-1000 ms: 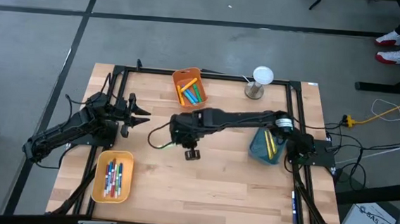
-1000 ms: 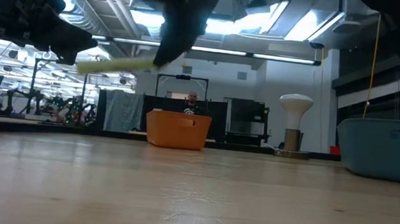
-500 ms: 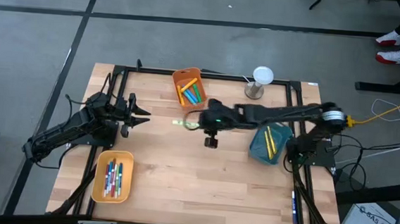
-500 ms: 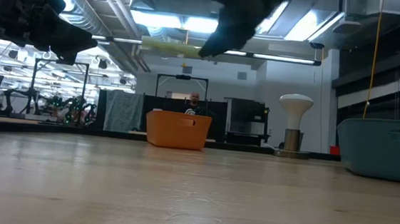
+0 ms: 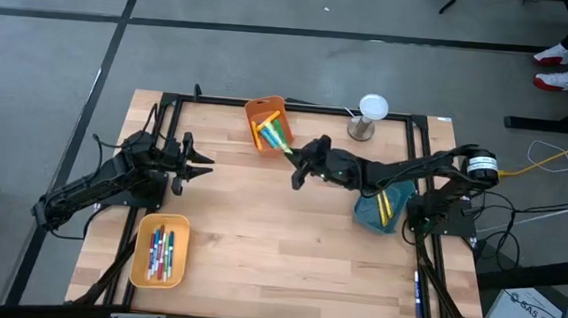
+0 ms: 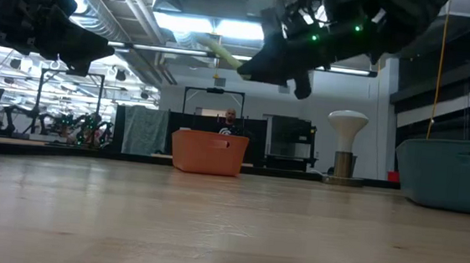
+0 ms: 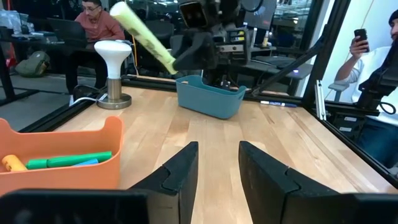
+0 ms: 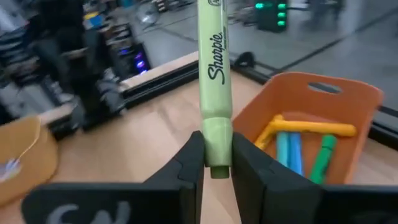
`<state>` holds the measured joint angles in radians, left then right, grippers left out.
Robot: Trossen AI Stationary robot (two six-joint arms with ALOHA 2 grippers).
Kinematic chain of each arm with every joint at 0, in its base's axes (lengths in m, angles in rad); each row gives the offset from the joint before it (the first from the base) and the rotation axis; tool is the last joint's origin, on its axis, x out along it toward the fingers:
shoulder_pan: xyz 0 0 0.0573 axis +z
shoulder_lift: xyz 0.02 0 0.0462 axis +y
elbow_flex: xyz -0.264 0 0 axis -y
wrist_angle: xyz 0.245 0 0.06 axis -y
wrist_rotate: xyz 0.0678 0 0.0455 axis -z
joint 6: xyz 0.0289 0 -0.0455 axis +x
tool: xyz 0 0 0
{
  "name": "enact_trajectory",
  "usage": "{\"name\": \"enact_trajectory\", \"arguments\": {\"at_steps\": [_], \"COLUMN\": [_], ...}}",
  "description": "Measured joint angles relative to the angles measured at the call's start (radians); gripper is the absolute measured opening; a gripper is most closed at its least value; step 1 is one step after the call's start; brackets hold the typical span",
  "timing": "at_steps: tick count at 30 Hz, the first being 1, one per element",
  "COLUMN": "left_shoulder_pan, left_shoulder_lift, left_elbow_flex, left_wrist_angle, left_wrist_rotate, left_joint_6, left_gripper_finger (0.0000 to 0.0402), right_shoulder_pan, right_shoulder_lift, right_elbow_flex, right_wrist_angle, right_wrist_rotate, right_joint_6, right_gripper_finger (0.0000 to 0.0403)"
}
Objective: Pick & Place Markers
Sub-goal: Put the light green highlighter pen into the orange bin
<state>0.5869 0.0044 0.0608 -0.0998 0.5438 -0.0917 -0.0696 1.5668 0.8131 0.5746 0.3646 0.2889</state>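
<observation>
My right jaws (image 5: 294,159) are pinching the pale green marker (image 5: 282,148) above the worktop (image 5: 288,250); its long axis is reaching left and far toward the orange bin (image 5: 263,108); my left jaws (image 5: 202,161), parted and empty, are waiting far off left.

Right arm's stretched out toward 10 o'clock across the table, right gripper (image 5: 298,163) up in the air with fingers clamped tight. Left arm's parked over at 9 o'clock, left gripper (image 5: 195,163) fingers spread apart.

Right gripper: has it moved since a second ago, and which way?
Yes. The right gripper, shut on the light green marker, has swung from mid-table toward the orange bin at the far edge, and now holds the marker by the bin's rim.
</observation>
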Motion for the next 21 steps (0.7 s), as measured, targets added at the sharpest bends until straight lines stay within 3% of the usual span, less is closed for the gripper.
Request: {"name": "enact_trajectory", "arguments": {"at_steps": [4, 8, 21], "left_shoulder_pan": [0.000, 0.000, 0.000], "left_shoulder_lift": [0.000, 0.000, 0.000], "left_elbow_flex": [0.000, 0.000, 0.000], "left_wrist_angle": [0.000, 0.000, 0.000], "left_wrist_rotate": [0.000, 0.000, 0.000], "left_joint_6": [0.000, 0.000, 0.000], "left_gripper_finger": [0.0107, 0.0108, 0.0107], "right_shoulder_pan": [0.000, -0.006, -0.079], "right_shoulder_lift": [0.014, 0.020, 0.130], "right_elbow_flex": [0.031, 0.113, 0.695], "right_wrist_angle": [-0.024, -0.250, -1.120], "right_wrist_rotate": [0.101, 0.181, 0.047], "right_joint_6": [0.082, 0.212, 0.327], "right_gripper_finger": [0.0060, 0.0061, 0.0062]}}
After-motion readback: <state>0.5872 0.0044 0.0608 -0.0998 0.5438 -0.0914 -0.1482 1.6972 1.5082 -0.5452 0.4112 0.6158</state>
